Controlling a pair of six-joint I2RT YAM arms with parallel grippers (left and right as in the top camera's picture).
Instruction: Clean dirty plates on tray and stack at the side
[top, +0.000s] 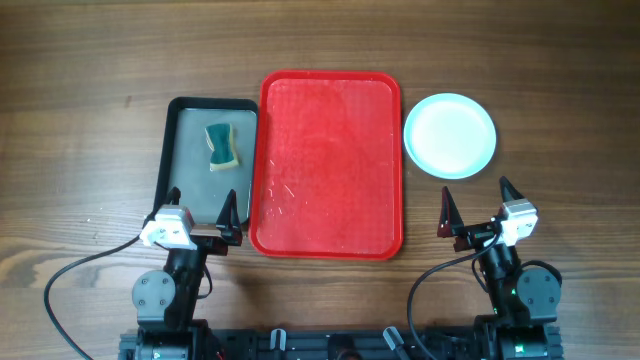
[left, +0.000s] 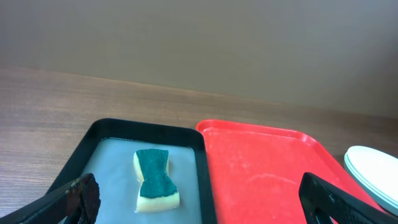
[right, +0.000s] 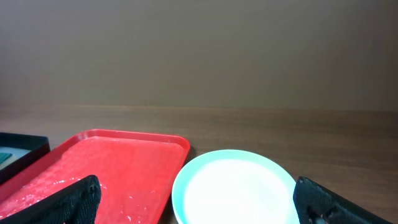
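Both arms are held up at the near edge of the wooden table (top: 80, 120). The left gripper (top: 203, 207) has its jaws spread wide with nothing between them, and the right gripper (top: 478, 200) is just as wide and just as empty.

Straight ahead of the right jaws, the plates (top: 450, 135) lie in a pile on the table. In the right wrist view the pile (right: 233, 186) sits between the two dark fingers (right: 74, 202), beyond their tips and touching neither. The top plate looks white inside a pale blue rim. The left wrist view shows layered rims (left: 370, 171), but the number of plates cannot be counted.

The red tray (top: 330, 165) lies between the two sets of jaws, to the right of the left ones and to the left of the right ones. Its surface is speckled with wet marks. The plates lie just beside its far right corner, off the tray.

Ahead of the left jaws, a dark pan (top: 172, 150) sits against the tray's left rim. A green-and-yellow sponge (left: 155, 180) lies in it, toward its far end.
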